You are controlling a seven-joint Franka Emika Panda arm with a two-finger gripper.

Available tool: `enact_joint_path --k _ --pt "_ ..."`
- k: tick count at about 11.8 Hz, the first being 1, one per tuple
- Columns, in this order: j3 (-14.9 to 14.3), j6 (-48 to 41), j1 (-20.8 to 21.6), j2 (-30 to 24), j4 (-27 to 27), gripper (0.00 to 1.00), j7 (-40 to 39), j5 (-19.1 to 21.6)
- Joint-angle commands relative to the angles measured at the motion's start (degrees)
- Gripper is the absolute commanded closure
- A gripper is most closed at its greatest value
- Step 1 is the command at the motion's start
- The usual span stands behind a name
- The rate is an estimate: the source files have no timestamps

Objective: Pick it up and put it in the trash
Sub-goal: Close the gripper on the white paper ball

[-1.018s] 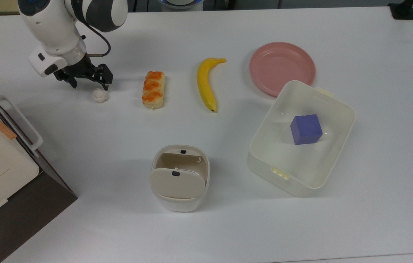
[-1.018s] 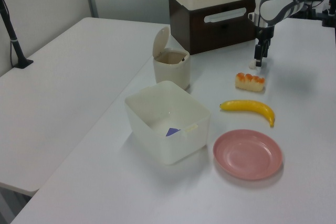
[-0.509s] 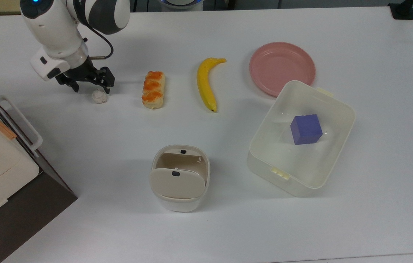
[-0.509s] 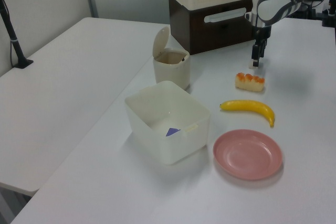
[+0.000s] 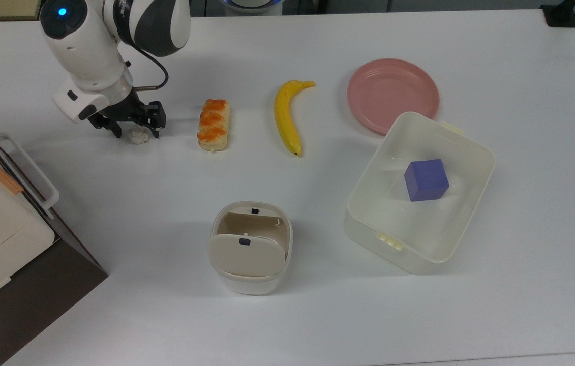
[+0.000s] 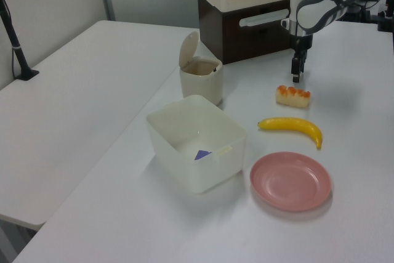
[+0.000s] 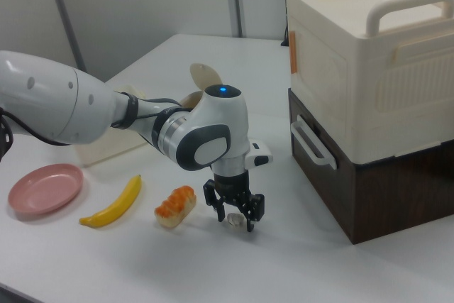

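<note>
Since a second back I had brought the pincer (image 5: 135, 128) across and down, so in the top view its two fingers stood spread on either side of the wad (image 5: 138, 135), not yet closed on it. The wad lay on the worktop (image 5: 318, 315), just to the top view's left of the bread (image 5: 213, 124). To grip well I judged I should sink until the tips nearly met the worktop, keep the wad centred, then close gently. The bin (image 5: 249, 246), lid swung open, sat well apart toward the top view's lower middle, with a bare path to it; the banana (image 5: 287, 114), plate (image 5: 392, 94) and box (image 5: 419, 190) lay clear of that line.

In the left view the pincer (image 6: 296, 77) hung just beyond the bread (image 6: 293, 96).

In the right view the pincer (image 7: 234, 220) straddled the wad (image 7: 233, 219), with the cabinet (image 7: 369, 97) near on the right view's right.
</note>
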Motion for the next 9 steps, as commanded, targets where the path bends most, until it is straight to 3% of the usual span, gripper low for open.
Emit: enact_joint_path --k 1,5,6,9 --pt "-0.4 1.0 0.8 0.2 0.3 0.33 -1.2 -0.4" --pt "-0.4 0.9 0.9 0.1 0.3 0.54 -2.4 -0.4" --pt "-0.4 0.8 0.9 0.0 0.3 0.65 -2.6 -0.4" --pt "-0.4 0.7 1.4 0.0 0.3 0.7 -2.7 -0.4"
